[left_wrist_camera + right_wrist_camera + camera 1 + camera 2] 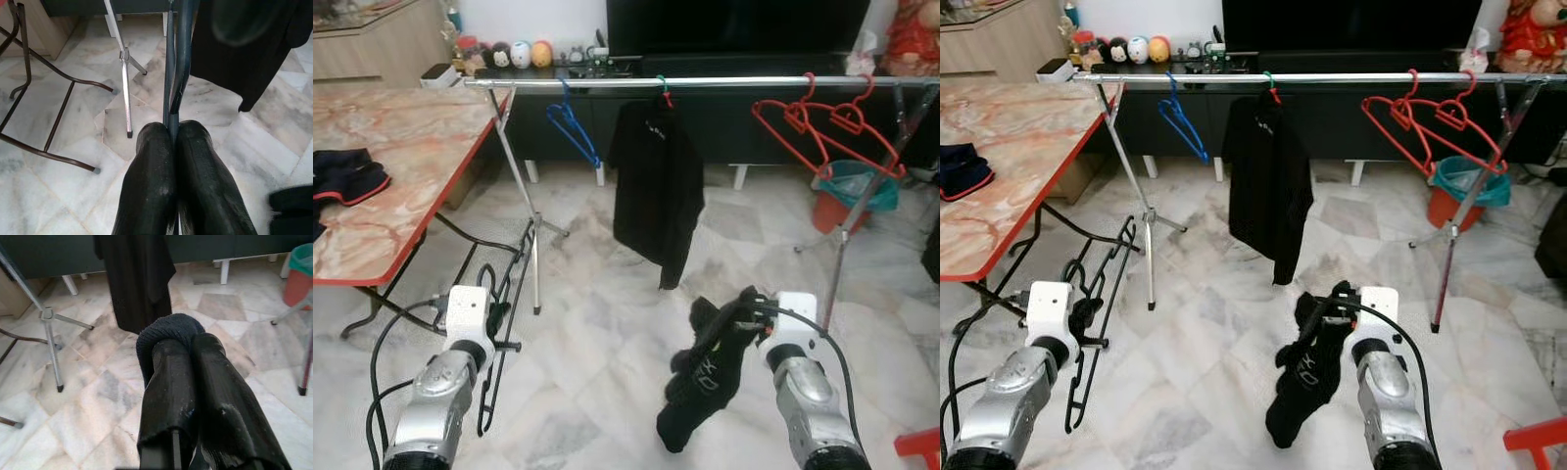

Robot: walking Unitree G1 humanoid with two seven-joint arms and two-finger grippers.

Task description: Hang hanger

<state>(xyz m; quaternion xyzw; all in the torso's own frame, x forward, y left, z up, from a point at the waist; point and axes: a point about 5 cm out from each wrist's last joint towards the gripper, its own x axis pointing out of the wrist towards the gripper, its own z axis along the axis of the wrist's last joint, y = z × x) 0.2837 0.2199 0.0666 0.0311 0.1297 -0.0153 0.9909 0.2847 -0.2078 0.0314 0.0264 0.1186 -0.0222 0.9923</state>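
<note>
1. Marble floor (607,333) of pale grey-veined tiles runs under everything we see.
2. Nearest us, low on the left, the left end effector (172,134) is clamped shut on a black hanger (504,323); in the left wrist view the hanger's thin bar sits pinched between the two fingers (146,186). The hanger hangs down beside the arm, above the floor.
3. Low on the right, the right end effector (188,340) is closed on a black garment (705,382), which droops in a bunch from the fingers toward the floor.
4. To the left stands a counter (401,157) with a marbled pink top and red edge; dark clothing (347,176) lies on it.
5. Farther on, a metal rail (724,82) on tripod legs spans the room. From it hang a blue hanger (573,127), a black shirt (656,186) on a green hook, and two red hangers (822,127).
6. Behind the rail: a dark TV unit (724,59), small toy figures (514,53), and a red bin with teal liner (852,196).
</note>
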